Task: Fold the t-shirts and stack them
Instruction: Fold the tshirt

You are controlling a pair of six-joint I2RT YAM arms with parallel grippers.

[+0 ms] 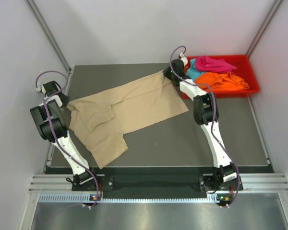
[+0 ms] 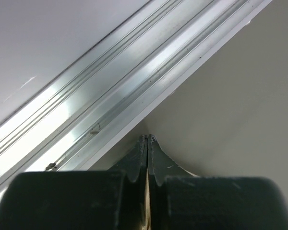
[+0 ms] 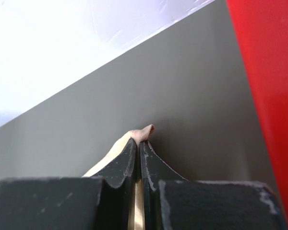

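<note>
My left fingers [image 2: 137, 160] are pressed together on a thin sliver of cloth, pinching the beige shirt [image 1: 129, 112] at its left end, close to the table's left edge. My right fingers [image 3: 125, 163] are pressed together too, nipping a small peak of the same shirt at its far right corner, just beside the tray [image 1: 245, 60]. The beige shirt lies spread on the table [image 1: 182, 139] with its long axis on a diagonal, running from the near left up to the far right. Its far right end is a straight edge, slanting back toward the middle of the table. Near the left end a flap is folded over on top of the cloth, and a lobe of it reaches down toward the near edge. The cloth looks mostly flat, with soft creases along its length. The pink shirt [image 1: 213, 63], orange shirt [image 1: 223, 81] and teal shirt [image 1: 194, 71] lie crumpled together in the red tray at the table's far right corner, the pink one on top at the back, the orange one in front, the teal one at the tray's left side. The table is matt dark grey. Pale walls [image 1: 134, 28] close it in on three sides, and a bright metal rail [image 2: 110, 96] runs along its left edge.
</note>
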